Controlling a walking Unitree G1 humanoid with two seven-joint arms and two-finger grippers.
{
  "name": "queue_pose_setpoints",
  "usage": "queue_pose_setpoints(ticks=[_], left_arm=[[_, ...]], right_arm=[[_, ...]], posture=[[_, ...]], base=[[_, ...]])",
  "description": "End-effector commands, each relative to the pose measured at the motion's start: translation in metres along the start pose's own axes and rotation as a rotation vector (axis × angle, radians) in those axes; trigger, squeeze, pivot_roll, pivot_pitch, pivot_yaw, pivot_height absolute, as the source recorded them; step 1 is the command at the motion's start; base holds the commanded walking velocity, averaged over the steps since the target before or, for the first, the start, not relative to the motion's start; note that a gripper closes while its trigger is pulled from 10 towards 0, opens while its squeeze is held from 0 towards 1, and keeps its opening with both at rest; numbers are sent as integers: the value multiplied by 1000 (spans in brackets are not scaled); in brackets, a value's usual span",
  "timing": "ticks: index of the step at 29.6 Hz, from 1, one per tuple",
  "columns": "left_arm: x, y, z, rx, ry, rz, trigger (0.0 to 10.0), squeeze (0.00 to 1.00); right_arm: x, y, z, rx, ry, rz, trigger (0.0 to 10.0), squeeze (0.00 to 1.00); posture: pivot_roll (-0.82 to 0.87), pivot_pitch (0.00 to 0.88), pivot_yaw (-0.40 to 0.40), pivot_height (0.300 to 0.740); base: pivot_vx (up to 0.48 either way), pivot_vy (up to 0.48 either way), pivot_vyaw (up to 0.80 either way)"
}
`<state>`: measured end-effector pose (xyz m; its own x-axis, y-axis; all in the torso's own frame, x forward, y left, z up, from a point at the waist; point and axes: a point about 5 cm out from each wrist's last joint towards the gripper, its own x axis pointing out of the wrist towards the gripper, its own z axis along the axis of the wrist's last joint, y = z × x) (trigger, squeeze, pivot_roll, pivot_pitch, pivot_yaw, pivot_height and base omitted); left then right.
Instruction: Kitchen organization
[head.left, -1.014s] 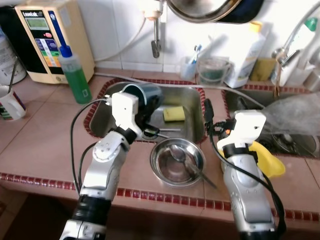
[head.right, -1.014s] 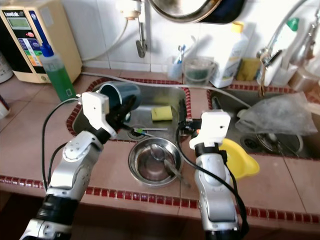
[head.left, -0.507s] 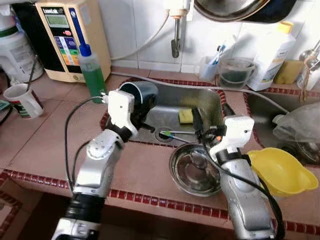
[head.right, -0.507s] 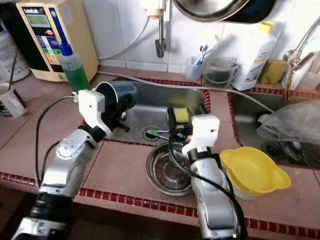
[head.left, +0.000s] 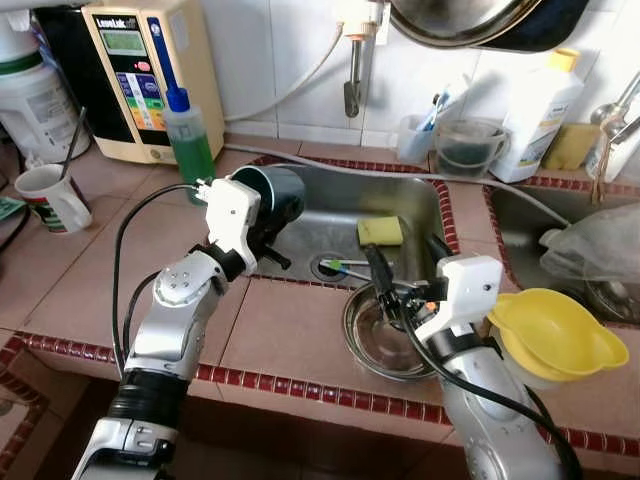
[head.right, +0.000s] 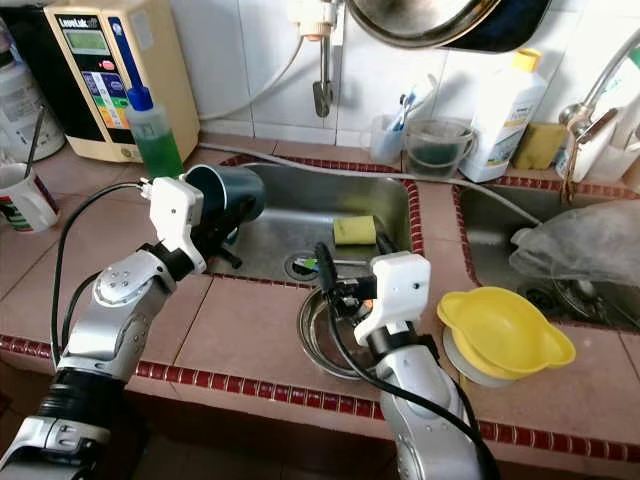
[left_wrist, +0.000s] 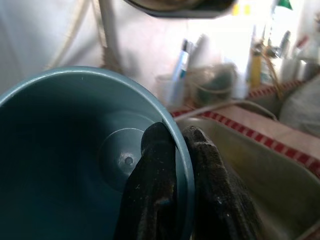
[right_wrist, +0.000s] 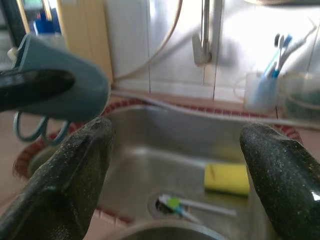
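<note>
L gripper (left_wrist: 172, 165) has the teal cup (head.left: 272, 195), held on its side over the left edge of the sink (head.left: 405, 190).

Detail: L fingers pinched tight on the cup's rim, one inside, one outside, mouth turned toward the wrist cam. R gripper (right_wrist: 175, 165) w/ fingers spread wide, nothing in it, hovering by the steel bowl (head.left: 385, 335) on the counter edge, facing the basin. Still in the basin: yellow sponge (head.left: 379, 231) and a green-tipped brush (head.left: 340, 265) near the drain. Yellow bowl (head.left: 550, 335) sits on the counter to the R of the R arm; green soap bottle (head.left: 186, 135) and white mug (head.left: 45, 196) further L. I'd say early days: one item in hand but not put down anywhere, bowls and sink bits all left to sort.
</note>
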<state>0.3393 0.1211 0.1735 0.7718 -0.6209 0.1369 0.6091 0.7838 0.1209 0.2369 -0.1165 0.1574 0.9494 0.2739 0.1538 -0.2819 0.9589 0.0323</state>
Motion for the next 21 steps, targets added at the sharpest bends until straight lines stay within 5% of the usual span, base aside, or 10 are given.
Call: queue_pose_setpoints(ticks=[1, 21], left_arm=[[4, -1, 4, 35, 0, -38, 10000, 0], [26, -3, -4, 68, 53, -159, 10000, 0]], right_arm=[[-4, 0, 4, -2, 4, 7, 10000, 0], [-50, 11, 24, 76, 102, 26, 10000, 0]], posture=[[-129, 121, 42, 740], [-224, 191, 83, 740]], base=[[0, 0, 0], [0, 0, 0]])
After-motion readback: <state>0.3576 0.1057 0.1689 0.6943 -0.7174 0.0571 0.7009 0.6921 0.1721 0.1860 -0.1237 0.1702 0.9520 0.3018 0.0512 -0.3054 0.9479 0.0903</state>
